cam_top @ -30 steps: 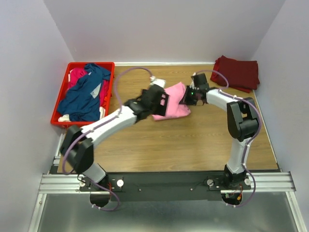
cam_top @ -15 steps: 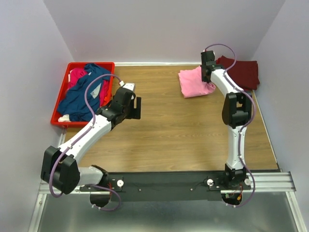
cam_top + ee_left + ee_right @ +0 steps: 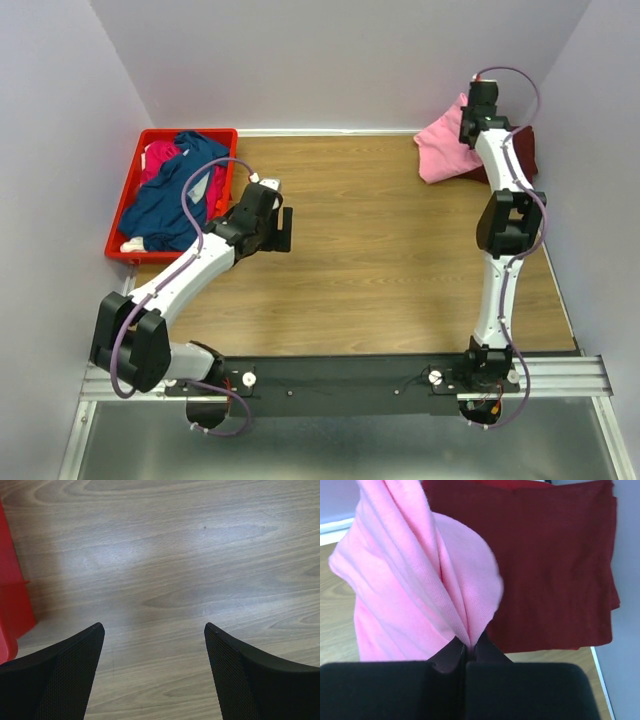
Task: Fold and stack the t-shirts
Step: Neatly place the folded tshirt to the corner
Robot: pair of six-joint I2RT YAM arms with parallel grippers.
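My right arm (image 3: 505, 220) has swung out from the middle of the counter (image 3: 380, 260) to its far right corner, carrying the light pink t-shirt (image 3: 440, 155) with it. My left arm (image 3: 190, 275) has let go of that shirt and pulled back toward the left side, near the red crate (image 3: 118, 215).

The pink shirt now hangs bunched from the right pincer (image 3: 468, 647), which is pinched shut on a fold of the cloth. Through the right wrist camera it partly covers the maroon t-shirt (image 3: 555, 570), which lies folded flat in the corner. I cannot tell whether the pink cloth is touching the maroon one yet.

The navy t-shirt (image 3: 170, 205) and the magenta t-shirt (image 3: 160, 155) lie heaped and unfolded in the crate.

The left pincer (image 3: 154, 630) stands wide and empty over bare wood, with the crate's edge just to its left.

I judge that the pink shirt is about to be set on the maroon one as the second layer of the stack, which leaves two shirts to go.
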